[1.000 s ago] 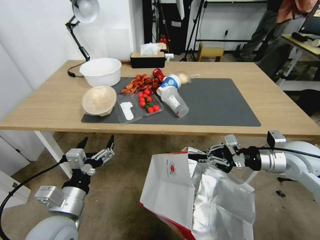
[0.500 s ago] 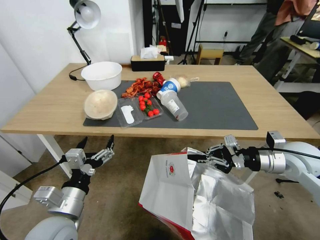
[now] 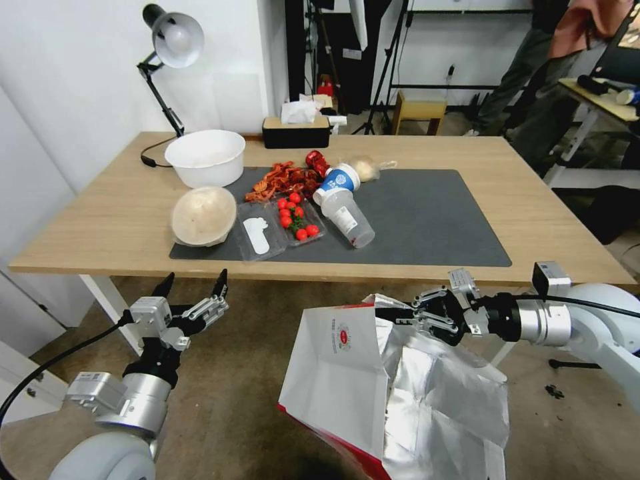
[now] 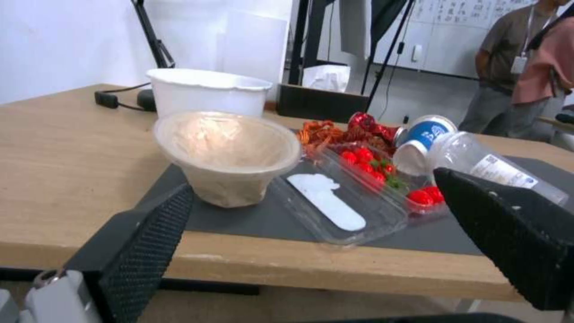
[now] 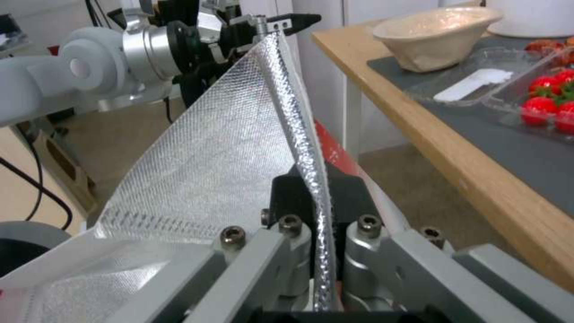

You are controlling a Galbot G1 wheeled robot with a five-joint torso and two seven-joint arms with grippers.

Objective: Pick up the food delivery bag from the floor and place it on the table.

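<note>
Head view: the right end effector is clamped on the top rim of the food delivery bag, which hangs just in front of the tabletop edge, its rim still below it. Over the last second the tabletop has slid lower in this view while bag and both arms keep their places, so the camera has risen, probably the torso lifting; the bag likely rides up with it, towards clearing the edge. The floor lies beneath. The left end effector hovers to the bag's left, fingers spread, empty.

Left wrist view: the open fingers frame the near tabletop edge, with a paper bowl and a tray of tomatoes on the dark mat.

Right wrist view: the fingers pinch the foil-lined rim squarely; the grip looks secure.
</note>
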